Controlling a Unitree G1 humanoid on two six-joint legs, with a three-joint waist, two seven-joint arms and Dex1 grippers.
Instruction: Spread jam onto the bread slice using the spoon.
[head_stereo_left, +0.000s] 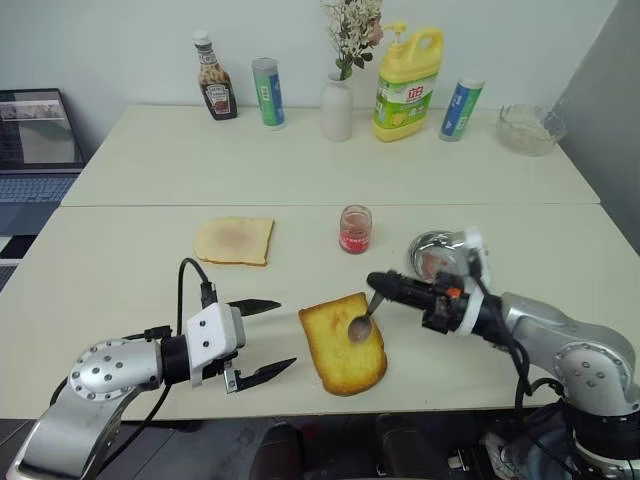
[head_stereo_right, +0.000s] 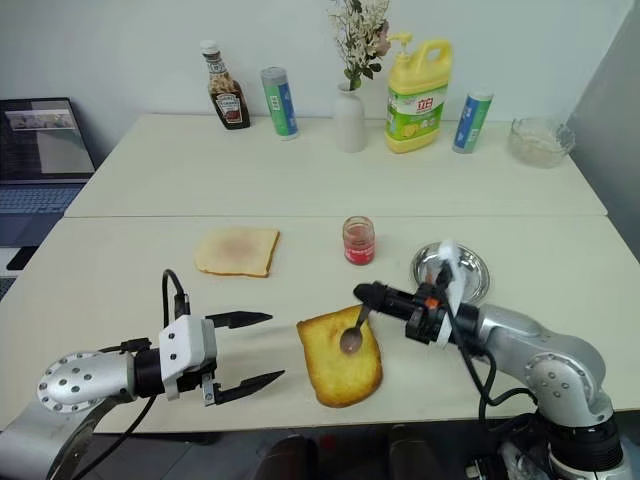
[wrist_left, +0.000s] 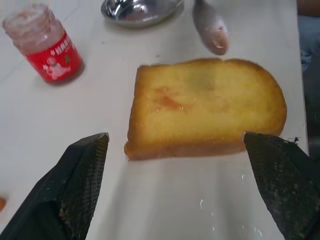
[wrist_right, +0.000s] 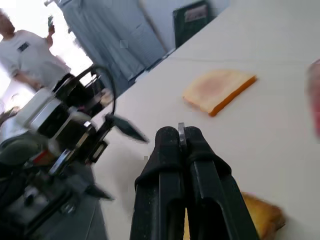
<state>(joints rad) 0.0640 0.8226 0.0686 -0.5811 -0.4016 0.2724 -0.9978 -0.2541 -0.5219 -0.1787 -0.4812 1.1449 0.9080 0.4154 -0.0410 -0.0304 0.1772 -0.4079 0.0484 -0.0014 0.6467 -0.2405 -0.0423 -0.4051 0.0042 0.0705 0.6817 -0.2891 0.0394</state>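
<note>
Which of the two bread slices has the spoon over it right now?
The thick golden bread slice at the near table edge; the spoon hangs over it. The thinner, paler slice lies farther back, to the left.

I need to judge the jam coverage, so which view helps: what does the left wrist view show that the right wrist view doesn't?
Left wrist view alone: the bread slice's top face with a faint red smear, the spoon bowl above it, the jam jar, and the steel dish.

Right wrist view alone: the paler slice, a person, and the right gripper shut on the spoon handle.

Both: the white table and the open left gripper.
</note>
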